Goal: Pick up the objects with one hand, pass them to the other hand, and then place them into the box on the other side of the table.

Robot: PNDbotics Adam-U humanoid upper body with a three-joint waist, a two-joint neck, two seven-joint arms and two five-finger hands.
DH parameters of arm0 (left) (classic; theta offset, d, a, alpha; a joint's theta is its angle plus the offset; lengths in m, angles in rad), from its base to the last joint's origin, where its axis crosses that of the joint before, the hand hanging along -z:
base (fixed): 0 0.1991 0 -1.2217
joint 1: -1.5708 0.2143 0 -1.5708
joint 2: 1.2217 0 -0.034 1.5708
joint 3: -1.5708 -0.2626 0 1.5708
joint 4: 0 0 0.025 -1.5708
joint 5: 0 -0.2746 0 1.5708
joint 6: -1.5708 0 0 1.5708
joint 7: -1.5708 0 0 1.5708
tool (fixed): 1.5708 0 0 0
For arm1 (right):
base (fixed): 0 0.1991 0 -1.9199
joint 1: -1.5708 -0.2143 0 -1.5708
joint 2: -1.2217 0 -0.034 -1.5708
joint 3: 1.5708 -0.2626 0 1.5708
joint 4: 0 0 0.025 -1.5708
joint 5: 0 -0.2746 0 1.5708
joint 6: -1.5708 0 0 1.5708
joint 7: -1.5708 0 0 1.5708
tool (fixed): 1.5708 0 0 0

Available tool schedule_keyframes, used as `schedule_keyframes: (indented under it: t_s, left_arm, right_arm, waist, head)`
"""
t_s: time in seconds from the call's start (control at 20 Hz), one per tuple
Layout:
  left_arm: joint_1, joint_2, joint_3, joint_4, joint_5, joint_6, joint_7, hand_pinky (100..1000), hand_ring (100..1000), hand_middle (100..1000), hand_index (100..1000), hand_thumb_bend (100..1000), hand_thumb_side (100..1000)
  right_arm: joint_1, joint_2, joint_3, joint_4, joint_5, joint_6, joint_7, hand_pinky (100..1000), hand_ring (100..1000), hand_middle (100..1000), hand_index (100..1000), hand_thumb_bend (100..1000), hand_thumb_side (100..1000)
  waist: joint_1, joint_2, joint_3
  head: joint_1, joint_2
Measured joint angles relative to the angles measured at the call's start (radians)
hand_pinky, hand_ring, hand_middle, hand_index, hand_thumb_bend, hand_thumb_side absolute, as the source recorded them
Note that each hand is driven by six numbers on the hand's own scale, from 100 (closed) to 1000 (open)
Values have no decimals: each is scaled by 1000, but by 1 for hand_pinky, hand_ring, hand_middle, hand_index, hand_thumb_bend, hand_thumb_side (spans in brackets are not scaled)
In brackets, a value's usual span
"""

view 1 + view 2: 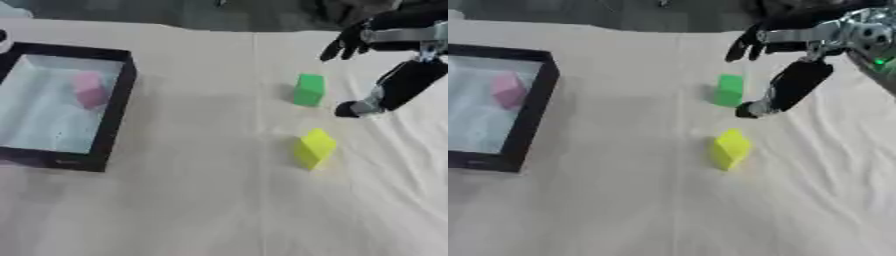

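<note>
A table covered with a pale cloth [201, 210] was seen from above. On its left side a box [114, 112] with black walls and a whitish floor was placed, and a pink block [90, 90] lay inside it, toward the far right part of the floor.

On the right half of the cloth two blocks were found in the open. A green block [308, 89] stood farther from the camera, and a yellow block [314, 147] was set nearer, turned at an angle, well apart from the box and a little apart from the green one.

The right hand [785, 65] was brought in from the upper right corner. Its fingers [747, 46] were spread and relaxed, pointed down, and the thumb [785, 92] was stretched downward, its tip appearing just beside the green block on the block's right. Nothing was grasped; the thumb tip was clear of the cloth.

Only a bit of the left hand was shown, at the left edge of the left eye view.
</note>
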State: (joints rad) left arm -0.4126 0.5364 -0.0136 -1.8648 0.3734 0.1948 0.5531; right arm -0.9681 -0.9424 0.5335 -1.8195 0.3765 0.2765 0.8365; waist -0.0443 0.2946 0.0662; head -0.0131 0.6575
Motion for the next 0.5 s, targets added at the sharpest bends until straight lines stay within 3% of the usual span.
schedule_keyframes:
  t_s: [0.5]
  left_arm:
    - [0, -5, 0, 0, 0, -1, 0, 735, 801, 827, 891, 209, 685]
  right_arm:
    - [10, 6, 50, 23, -16, -58, 17, 875, 859, 854, 873, 497, 300]
  waist:
    - [0, 1, 4]
  head:
    - [-1, -1]
